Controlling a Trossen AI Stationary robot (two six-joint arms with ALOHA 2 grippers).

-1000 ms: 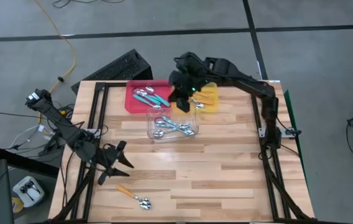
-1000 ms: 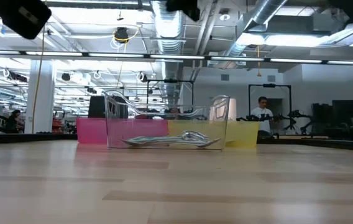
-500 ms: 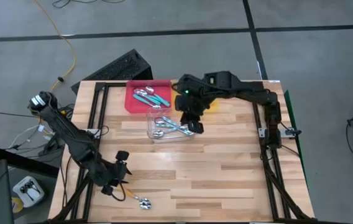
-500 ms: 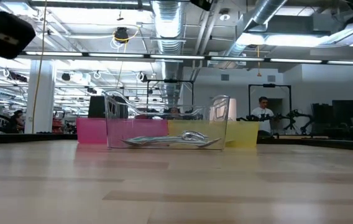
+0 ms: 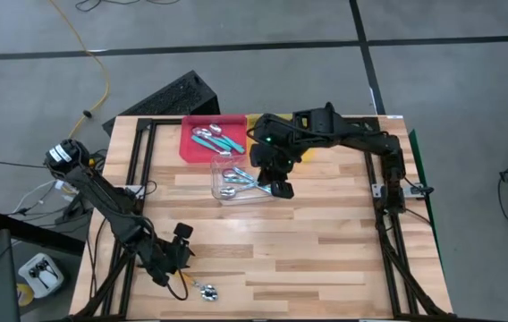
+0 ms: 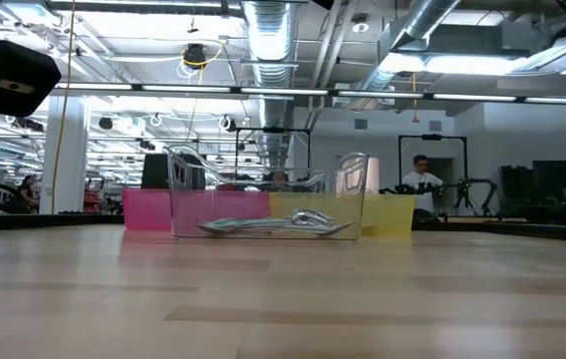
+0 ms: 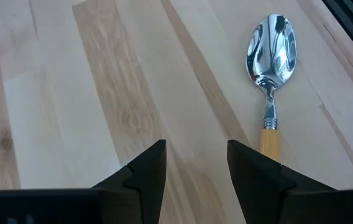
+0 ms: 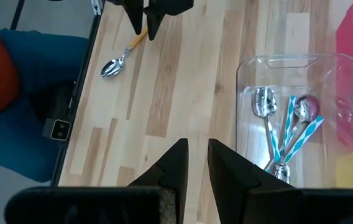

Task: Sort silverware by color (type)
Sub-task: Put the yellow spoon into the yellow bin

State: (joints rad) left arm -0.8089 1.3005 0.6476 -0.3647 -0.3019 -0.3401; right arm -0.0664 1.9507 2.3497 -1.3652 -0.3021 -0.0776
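An orange-handled spoon (image 7: 272, 68) lies flat on the wood near the table's front left (image 5: 206, 292). My left gripper (image 7: 196, 158) hovers open just over its handle end, which runs under one finger; nothing is between the fingers. In the high view this gripper (image 5: 181, 273) covers most of the handle. My right gripper (image 8: 197, 163) hangs open and empty above the clear tray's right end (image 5: 276, 185). Pale blue spoons (image 8: 286, 134) lie in the clear tray (image 5: 221, 190). Teal spoons (image 5: 215, 139) lie in the red tray (image 5: 190, 148).
The yellow tray (image 5: 306, 148) stands behind the clear one, mostly under my right arm. The three trays cluster at the far middle (image 6: 268, 204). Bare wood lies between them and the front edge. A person (image 6: 422, 184) stands far off in the room.
My left gripper has gone down and toward the table's near edge, tipping its fingers downward over the orange spoon's handle. My right gripper has swung from above the red and yellow trays toward the near edge, ending over the clear tray's right end. The spoons have stayed put.
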